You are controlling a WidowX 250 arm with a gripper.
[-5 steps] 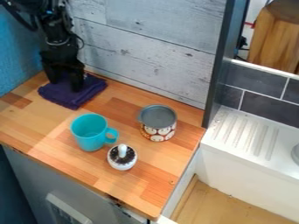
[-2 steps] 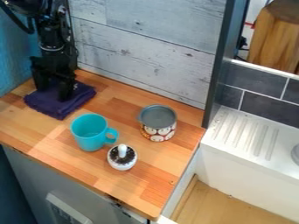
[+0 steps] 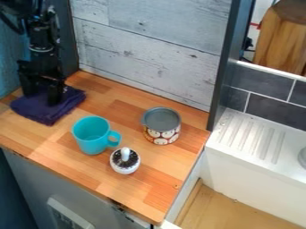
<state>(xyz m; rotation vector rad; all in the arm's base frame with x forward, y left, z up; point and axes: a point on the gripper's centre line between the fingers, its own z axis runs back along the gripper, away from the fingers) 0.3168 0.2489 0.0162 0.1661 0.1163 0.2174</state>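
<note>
Gripper point(image 3: 42, 98): fingers spread, on purple cloth point(image 3: 43, 114)
Cloth: upper left of turquoise mug point(image 3: 91, 142)
Patterned tin point(image 3: 162, 135): right of mug
White pot point(image 3: 125, 168): lower right

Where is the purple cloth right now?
In the camera view, the purple cloth lies near the left edge of the picture on the wooden counter, beneath the black gripper, above and left of the turquoise mug.
</note>
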